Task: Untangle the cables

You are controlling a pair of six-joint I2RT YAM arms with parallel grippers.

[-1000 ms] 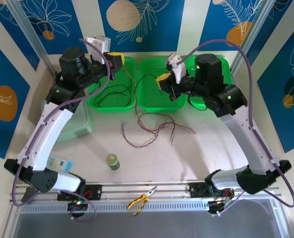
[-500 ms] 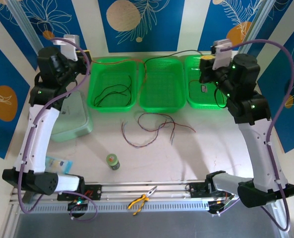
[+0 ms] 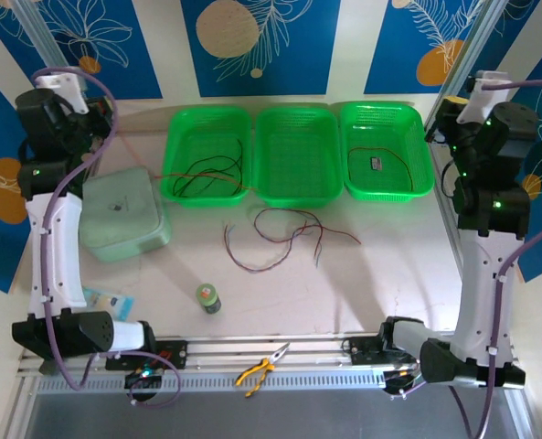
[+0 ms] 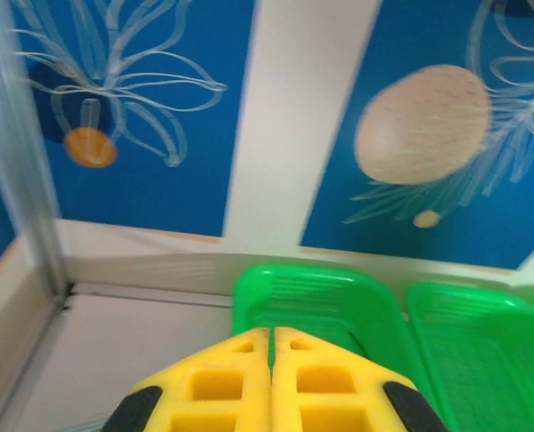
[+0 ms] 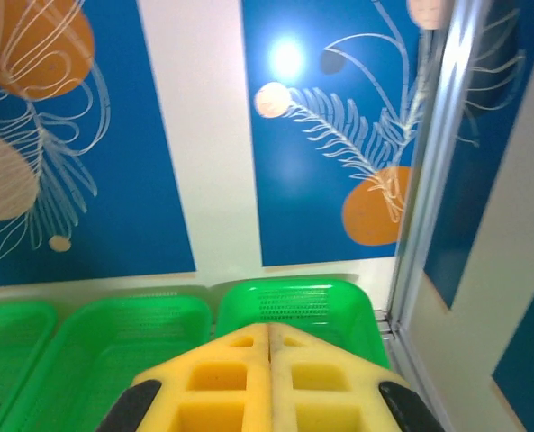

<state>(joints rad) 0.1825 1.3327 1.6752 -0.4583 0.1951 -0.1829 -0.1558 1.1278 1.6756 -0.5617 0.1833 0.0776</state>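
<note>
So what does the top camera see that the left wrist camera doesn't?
From the top: the loose cables on the table, pliers, a small green bottle and a pale green box. From the left wrist: the left hand, yellow fingers shut, up close. Both: the left green tray and the blue leafy wall.

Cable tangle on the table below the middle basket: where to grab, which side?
Likely the dark red tail sticking out right of the tangle, taken from straight above by the right gripper: it lies flat on the table, alone, clear of the crossings.
</note>
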